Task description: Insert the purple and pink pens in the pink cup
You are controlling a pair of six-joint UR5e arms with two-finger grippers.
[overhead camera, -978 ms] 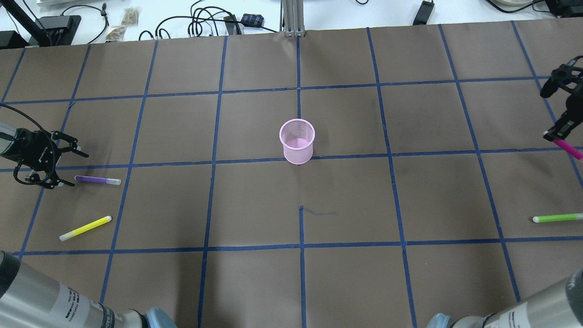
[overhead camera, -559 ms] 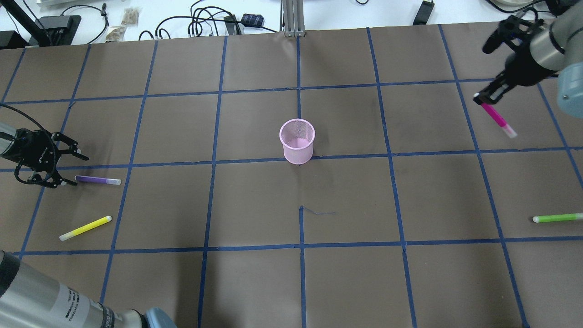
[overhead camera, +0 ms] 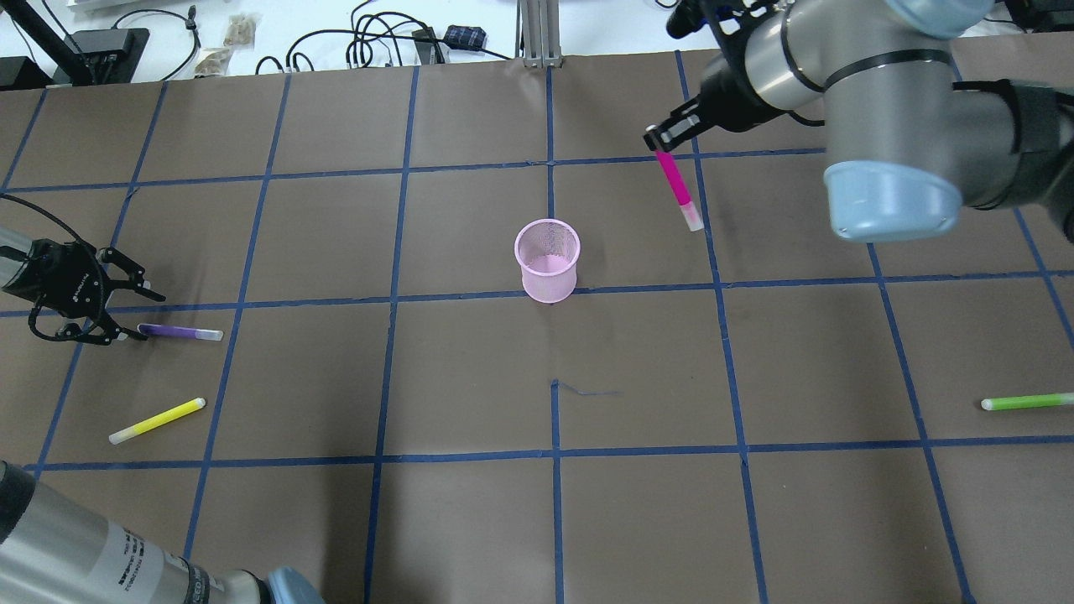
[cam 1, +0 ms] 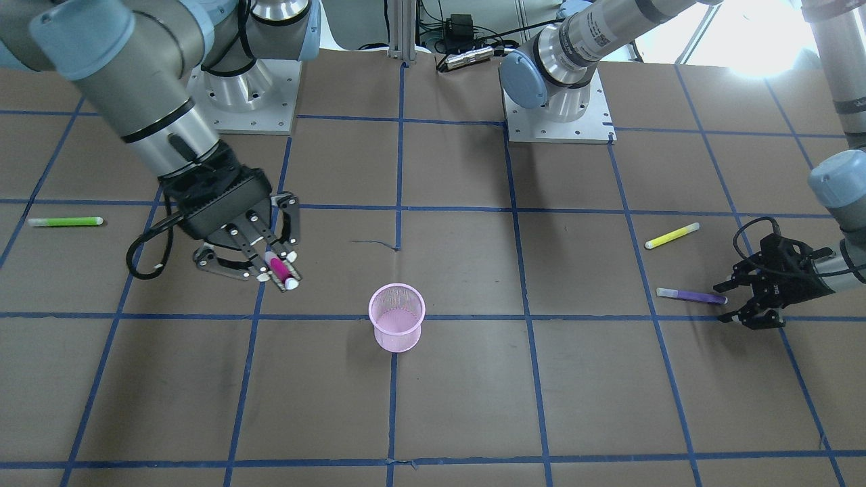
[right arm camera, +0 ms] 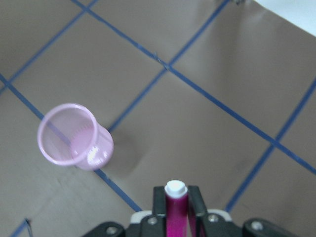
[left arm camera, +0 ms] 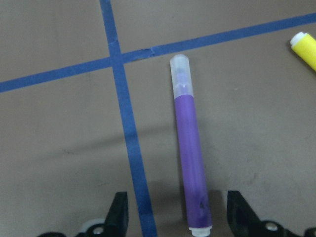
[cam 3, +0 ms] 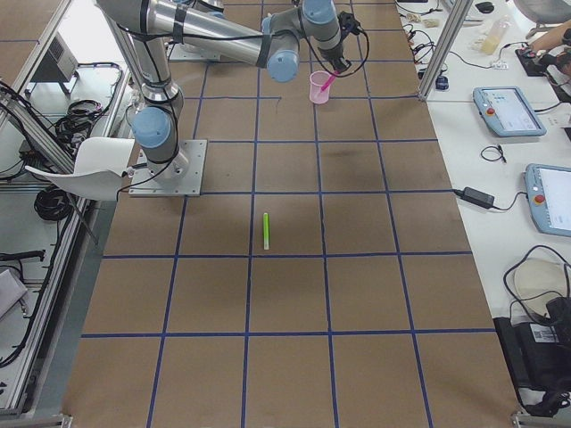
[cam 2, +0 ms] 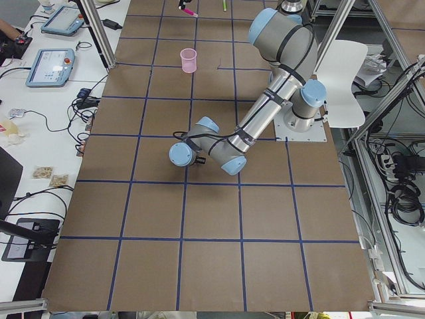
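Across the table (overhead camera: 470, 520), brown paper carried a grid of blue tape lines. At the far side, the right gripper (overhead camera: 663, 143) was raised above the surface, its jaws closed on the upper end of the pink pen (overhead camera: 678, 189), which hung tilted with its pale cap lowest, well apart from the pink cup (overhead camera: 547, 260). At the robot's left edge, the left gripper (overhead camera: 144, 316) sat low with its jaws spread wide; the near end of the purple pen (overhead camera: 180, 332) lay between the fingertips, ungripped. The cup stood upright near the table centre, beside a tape line. The purple pen lay flat on the paper, a yellow pen (overhead camera: 157, 420) near it. A green pen (overhead camera: 1028, 402) lay at the opposite edge.
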